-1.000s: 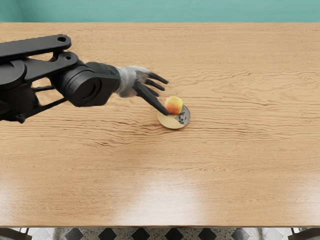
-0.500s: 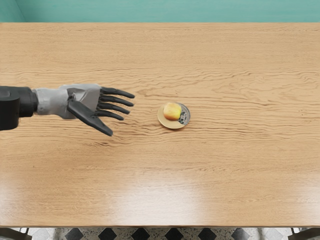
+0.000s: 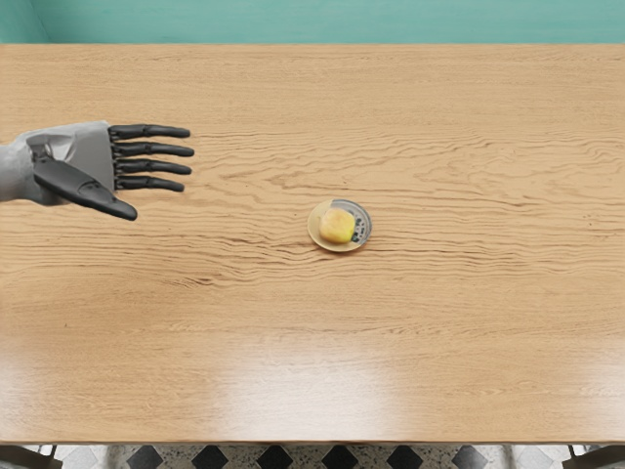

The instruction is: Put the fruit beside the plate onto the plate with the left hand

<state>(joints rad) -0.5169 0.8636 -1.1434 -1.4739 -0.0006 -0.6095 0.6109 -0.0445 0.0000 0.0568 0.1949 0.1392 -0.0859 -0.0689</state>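
A small yellow-orange fruit (image 3: pixel 338 225) lies on a small round tan plate (image 3: pixel 357 239) near the middle of the wooden table. My left hand (image 3: pixel 146 168) hangs at the far left of the view, well away from the plate, with its dark fingers (image 3: pixel 154 149) stretched out straight and spread, holding nothing. Only the hand and a bit of grey wrist show. The right arm is out of view.
The wooden table (image 3: pixel 439 332) fills the view, with a teal wall (image 3: pixel 322 20) behind its far edge and a checkered floor below its near edge.
The left hand let go of the fruit above the plate and drew back to the left and slightly up. The fruit settled onto the plate.
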